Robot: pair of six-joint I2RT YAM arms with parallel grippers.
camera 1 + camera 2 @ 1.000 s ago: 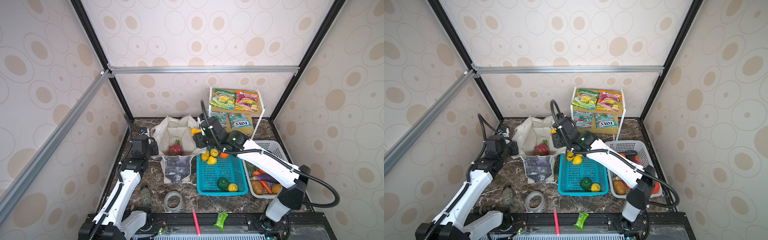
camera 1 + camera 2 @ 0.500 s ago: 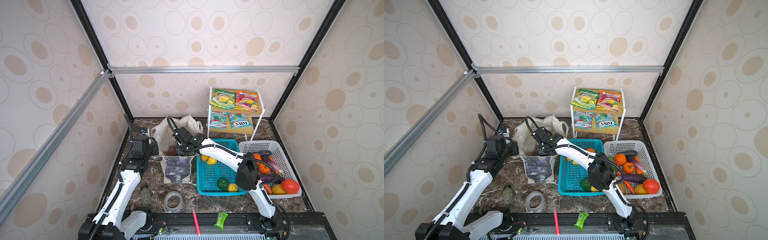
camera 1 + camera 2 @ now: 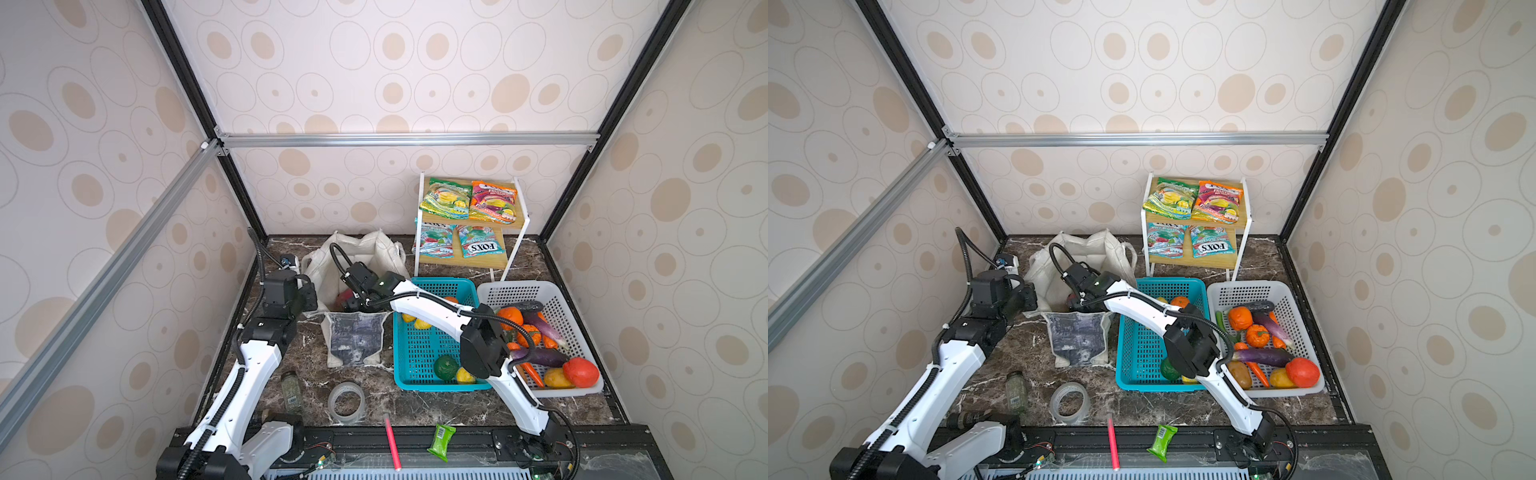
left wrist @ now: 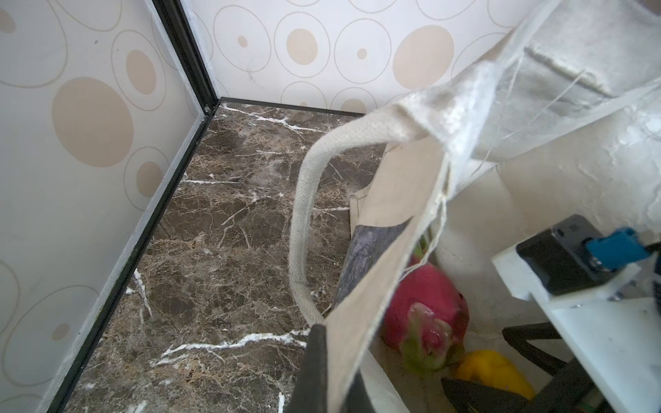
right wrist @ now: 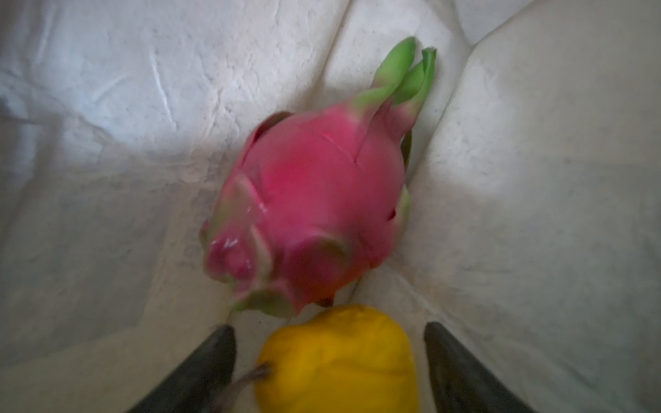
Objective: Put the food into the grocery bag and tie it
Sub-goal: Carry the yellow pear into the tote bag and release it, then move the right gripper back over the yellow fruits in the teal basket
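**Tabletop** (image 3: 415,409): dark veined marble, bearing everything below.

**Grocery bag** (image 3: 357,337): off-white canvas with a grey-blue printed panel. It stands open at the far left, just left of the teal basket. One cream loop handle hangs outside its left wall.

**White basket** (image 3: 575,390): at the right, touching the teal basket. It holds purple eggplants (image 3: 540,356), orange round vegetables (image 3: 509,316) and a red one (image 3: 582,370) at its near end.

**Teal basket** (image 3: 440,384): in the middle. It holds yellow fruits at the far end and a dark green piece at the near end.

**Shelf rack** (image 3: 517,245): at the far right. A green snack packet (image 3: 446,199) and an orange snack packet (image 3: 492,201) lie on the upper tier, and teal FOX'S packets (image 3: 482,247) on the lower.

**Left gripper** (image 3: 311,296): at the bag's left rim, pinched tight on the canvas edge.

**Right gripper** (image 5: 328,334): reaches across and down inside the bag. Its jaws are spread wide, one on each side of the yellow fruit with a gap on both sides.

**Dragon fruit** (image 5: 307,200): pink, lying on the bag's floor.

**Yellow fruit** (image 5: 339,361): on the bag's floor, touching the dragon fruit.

**Tape roll** (image 3: 332,403), **jar** (image 3: 291,388): near left of the tabletop.

**Red pen** (image 3: 390,440), **green wrapper** (image 3: 441,441): at the near edge.
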